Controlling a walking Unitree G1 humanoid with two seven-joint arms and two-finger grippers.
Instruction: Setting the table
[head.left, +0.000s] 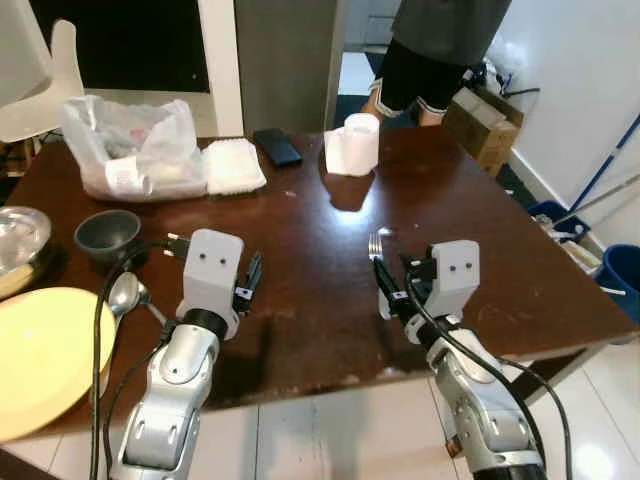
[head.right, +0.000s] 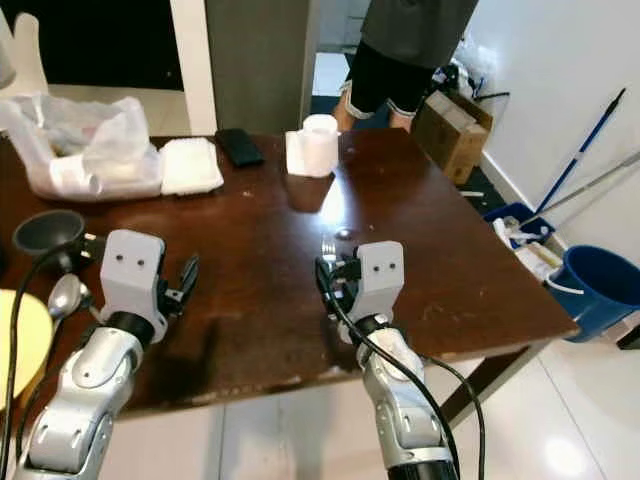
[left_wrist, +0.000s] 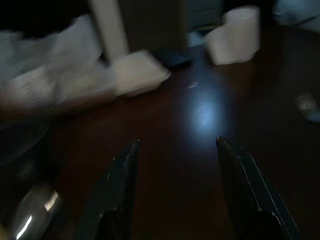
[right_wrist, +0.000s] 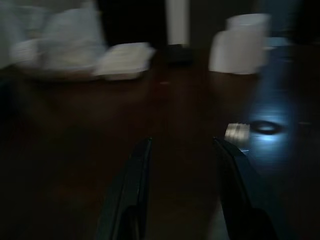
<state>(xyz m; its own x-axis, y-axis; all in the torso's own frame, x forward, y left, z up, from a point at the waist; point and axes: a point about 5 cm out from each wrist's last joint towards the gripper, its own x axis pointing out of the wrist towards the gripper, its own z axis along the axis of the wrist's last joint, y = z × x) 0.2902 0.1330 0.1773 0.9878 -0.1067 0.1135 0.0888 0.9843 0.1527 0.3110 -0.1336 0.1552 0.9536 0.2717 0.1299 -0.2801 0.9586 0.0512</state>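
Note:
A silver fork (head.left: 376, 243) lies on the dark wooden table (head.left: 320, 220), just beyond the tips of my right gripper (head.left: 383, 275). That gripper hovers low over the table, open and holding nothing; in the right wrist view the fork's head (right_wrist: 236, 132) lies just outside one of the fingers (right_wrist: 227, 170). My left gripper (head.left: 252, 275) is open over bare wood near the front left. A spoon (head.left: 122, 293) lies to its left beside a yellow plate (head.left: 40, 355), behind which stands a grey bowl (head.left: 107, 232).
At the back of the table are a plastic bag (head.left: 130, 145), a white container (head.left: 233, 165), a black phone (head.left: 277, 146) and a paper roll (head.left: 353, 145). A person (head.left: 435, 50) stands behind the table. A shiny bowl (head.left: 15, 240) sits at the far left. Blue buckets (head.right: 600, 285) stand on the floor to the right.

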